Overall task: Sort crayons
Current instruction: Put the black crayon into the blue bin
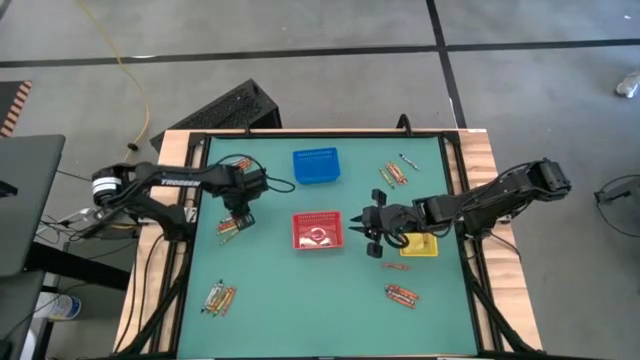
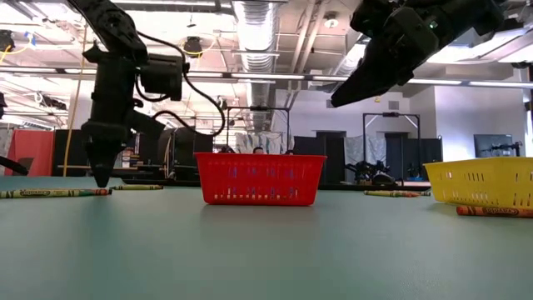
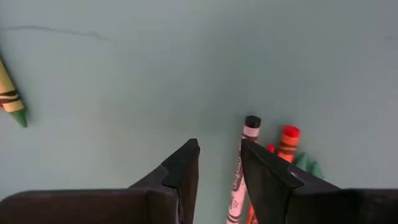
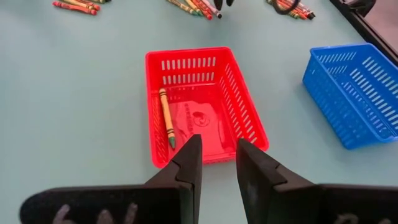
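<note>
Barely started, it seems: one crayon (image 4: 166, 118) is lying in the red basket (image 4: 245, 118) while loose crayons (image 1: 402, 294) are waiting around the table, and the left gripper (image 3: 217, 165) and right gripper (image 4: 217, 155) are hovering narrowly parted, apparently empty.

In the left wrist view, a green crayon (image 3: 10, 93) runs off the frame edge, and the crayons (image 3: 261, 168) beside the left gripper (image 3: 219, 163) are partly hidden behind one finger. From above, the crayon clusters (image 1: 219, 297) are too small to count or tell colours. Yellow basket (image 2: 483, 182) cut off in the low view.
</note>
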Motion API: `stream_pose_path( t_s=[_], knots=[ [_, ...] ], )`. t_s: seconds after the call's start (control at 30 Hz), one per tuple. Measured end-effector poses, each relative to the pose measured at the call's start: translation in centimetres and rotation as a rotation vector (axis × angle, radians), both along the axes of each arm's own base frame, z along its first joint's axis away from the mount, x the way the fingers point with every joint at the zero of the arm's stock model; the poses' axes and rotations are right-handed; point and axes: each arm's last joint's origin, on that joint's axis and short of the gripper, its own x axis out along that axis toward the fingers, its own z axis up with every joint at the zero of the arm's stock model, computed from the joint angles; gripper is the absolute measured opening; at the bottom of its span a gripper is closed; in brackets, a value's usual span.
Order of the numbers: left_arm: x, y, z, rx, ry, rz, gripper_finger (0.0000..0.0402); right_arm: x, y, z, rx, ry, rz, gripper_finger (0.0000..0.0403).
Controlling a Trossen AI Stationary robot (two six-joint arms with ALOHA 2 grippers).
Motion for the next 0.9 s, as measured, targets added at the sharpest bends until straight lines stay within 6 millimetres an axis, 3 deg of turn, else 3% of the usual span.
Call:
stream_pose_path(
  t_s=[0.47, 0.73, 0.9],
  knots=[
    [0.5, 0.0, -0.1, -0.055, -0.062, -0.049, 0.0109, 0.0, -0.5, 0.0, -0.003, 0.005, -0.018, 0.0092],
    [0.0, -0.2, -1.3, -0.047, -0.076, -0.056, 0.0109, 0.0, -0.5, 0.0, -0.003, 0.006, -0.018, 0.0092],
    [-0.1, -0.2, -1.5, -0.022, -0.073, -0.057, 0.0085, 0.0, -0.5, 0.0, -0.003, 0.006, -0.018, 0.0092]
  ],
)
